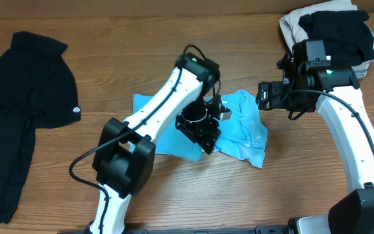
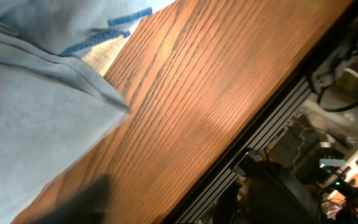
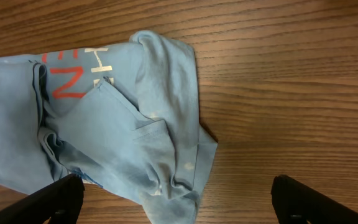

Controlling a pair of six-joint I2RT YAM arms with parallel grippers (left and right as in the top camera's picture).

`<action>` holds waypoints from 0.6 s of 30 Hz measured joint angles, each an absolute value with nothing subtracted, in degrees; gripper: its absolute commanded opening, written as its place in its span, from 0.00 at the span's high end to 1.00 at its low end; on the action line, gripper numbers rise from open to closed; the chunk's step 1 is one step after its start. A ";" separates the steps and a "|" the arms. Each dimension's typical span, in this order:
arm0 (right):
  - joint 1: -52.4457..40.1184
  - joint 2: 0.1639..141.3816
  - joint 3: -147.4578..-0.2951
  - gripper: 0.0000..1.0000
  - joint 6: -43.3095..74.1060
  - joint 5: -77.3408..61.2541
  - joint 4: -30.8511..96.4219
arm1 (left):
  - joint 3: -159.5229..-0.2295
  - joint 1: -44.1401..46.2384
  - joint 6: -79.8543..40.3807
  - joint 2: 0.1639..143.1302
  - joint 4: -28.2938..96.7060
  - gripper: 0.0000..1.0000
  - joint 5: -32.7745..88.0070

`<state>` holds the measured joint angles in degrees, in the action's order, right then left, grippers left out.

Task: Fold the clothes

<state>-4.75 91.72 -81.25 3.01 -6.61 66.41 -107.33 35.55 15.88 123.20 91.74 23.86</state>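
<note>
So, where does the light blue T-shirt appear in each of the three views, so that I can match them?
Overhead: the light blue T-shirt lies crumpled near the middle of the picture.
Left wrist: the T-shirt fills the left side, seen very close and pale.
Right wrist: the T-shirt covers the left half, with red-orange print at the top left.
Shared landmark: the wooden table beside the shirt's edge.

Wood-grain table (image 1: 50, 195), evenly lit; beyond its edge, perhaps dim cluttered equipment (image 2: 328, 155)
</note>
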 measured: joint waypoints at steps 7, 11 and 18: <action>-4.75 91.92 -81.25 0.00 2.98 -6.94 65.49 | -107.28 33.69 11.42 123.20 92.27 0.00 18.15; -4.75 93.89 -81.25 0.00 3.01 -8.62 65.25 | -108.05 29.74 9.63 123.22 92.38 0.00 16.49; -4.75 102.17 -81.17 0.00 4.40 -10.52 67.61 | -117.08 21.28 7.44 123.20 92.38 0.00 15.33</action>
<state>-4.75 102.17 -81.17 4.40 -10.52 67.61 -117.08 21.28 7.44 123.20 92.38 15.33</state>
